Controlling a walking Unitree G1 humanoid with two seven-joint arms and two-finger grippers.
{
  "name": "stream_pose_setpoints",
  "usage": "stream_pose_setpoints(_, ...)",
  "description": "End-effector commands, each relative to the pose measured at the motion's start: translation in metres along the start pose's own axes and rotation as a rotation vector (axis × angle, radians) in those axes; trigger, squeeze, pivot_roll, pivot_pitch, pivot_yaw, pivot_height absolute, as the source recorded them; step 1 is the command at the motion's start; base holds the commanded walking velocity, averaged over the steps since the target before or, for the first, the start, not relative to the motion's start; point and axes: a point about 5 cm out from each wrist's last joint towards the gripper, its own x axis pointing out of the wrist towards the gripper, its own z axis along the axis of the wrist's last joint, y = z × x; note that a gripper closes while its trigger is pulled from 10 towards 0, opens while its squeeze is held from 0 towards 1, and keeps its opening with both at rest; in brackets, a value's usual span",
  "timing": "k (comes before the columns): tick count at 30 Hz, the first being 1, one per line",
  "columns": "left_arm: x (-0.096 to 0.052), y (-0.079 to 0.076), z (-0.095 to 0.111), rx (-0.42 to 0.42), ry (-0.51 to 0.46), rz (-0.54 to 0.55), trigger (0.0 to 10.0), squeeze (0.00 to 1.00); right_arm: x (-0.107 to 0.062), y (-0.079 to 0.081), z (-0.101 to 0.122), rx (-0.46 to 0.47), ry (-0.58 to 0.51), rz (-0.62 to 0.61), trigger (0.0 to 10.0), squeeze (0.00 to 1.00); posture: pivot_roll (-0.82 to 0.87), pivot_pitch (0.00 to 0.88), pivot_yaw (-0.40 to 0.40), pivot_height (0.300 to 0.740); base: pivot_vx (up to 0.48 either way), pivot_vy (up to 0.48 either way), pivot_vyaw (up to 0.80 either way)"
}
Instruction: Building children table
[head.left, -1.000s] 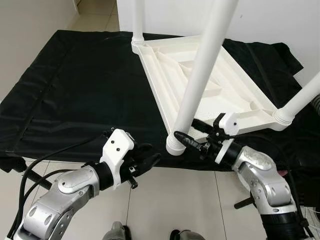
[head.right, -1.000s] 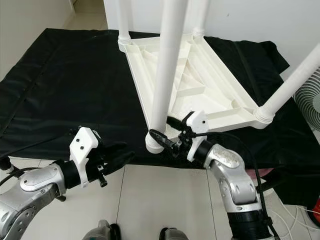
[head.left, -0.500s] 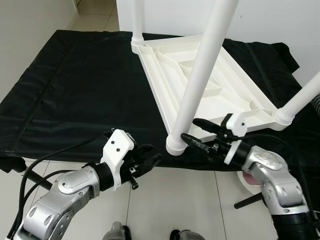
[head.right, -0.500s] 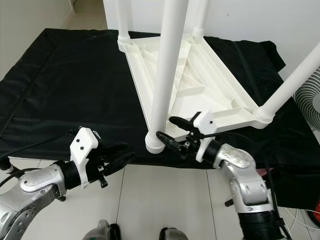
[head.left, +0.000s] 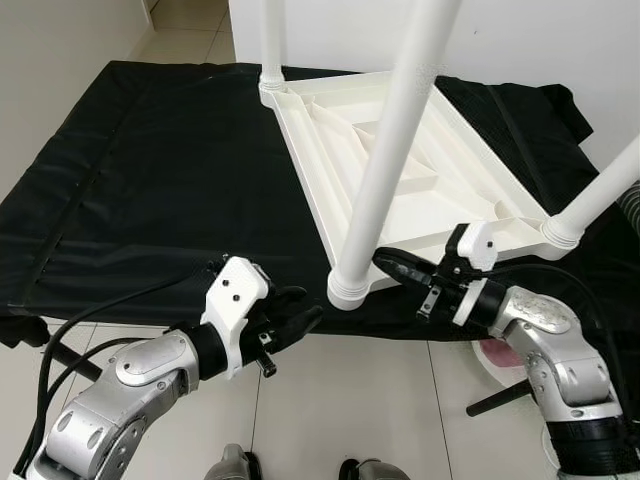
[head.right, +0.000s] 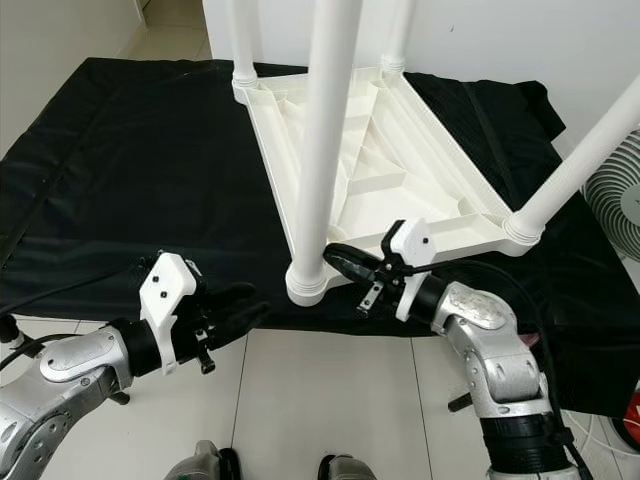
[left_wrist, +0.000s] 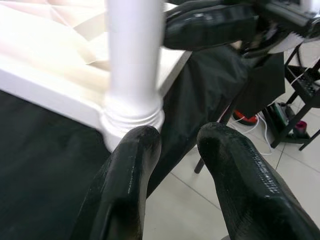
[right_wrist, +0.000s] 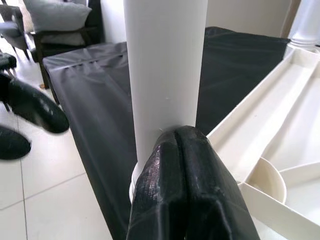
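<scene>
A black cloth (head.left: 150, 170) covers a low platform over a pale tiled floor (head.left: 330, 400), with a white wall behind. On the cloth we have the white children's table top (head.left: 400, 170) lying upside down, its ribbed underside facing up. Four white legs stand in its corners: the near leg (head.left: 390, 160) at the corner closest to us, the right leg (head.left: 600, 195), the far-left leg (head.left: 271, 45), and a fourth far leg (head.right: 398, 30) at the back.

Our right gripper (head.left: 396, 266) reaches in beside the base of the near leg, its two black fingers pressed together with nothing between them; in the right wrist view the tips sit right up against the leg, just above its collar. Our left gripper (head.left: 300, 318) hovers over the floor just in front of the cloth's edge, fingers slightly parted and holding nothing, close to the same corner.

We judge the build nearly finished: all four legs appear seated. What seems left is checking or tightening the near leg, then turning the table upright.
</scene>
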Motion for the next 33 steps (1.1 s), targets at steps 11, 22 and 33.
stream_pose_setpoints(11,0.007,-0.01,-0.003,-0.015,0.002,-0.069,10.0,0.0,0.078,0.016,-0.002,0.059,-0.104,0.044,10.0,0.0,-0.04,0.138,-0.01,0.74,0.0,0.0,0.0)
stream_pose_setpoints(22,0.014,-0.004,0.0,0.0,-0.04,-0.003,10.0,0.0,0.066,0.009,-0.002,0.08,-0.134,-0.04,10.0,0.0,-0.05,0.14,0.002,0.74,0.0,0.0,0.0)
stream_pose_setpoints(33,0.059,0.01,-0.007,0.007,-0.048,0.175,10.0,0.0,0.026,-0.007,0.002,0.13,-0.269,-0.487,10.0,0.0,-0.07,0.131,0.008,0.74,0.0,0.0,0.0)
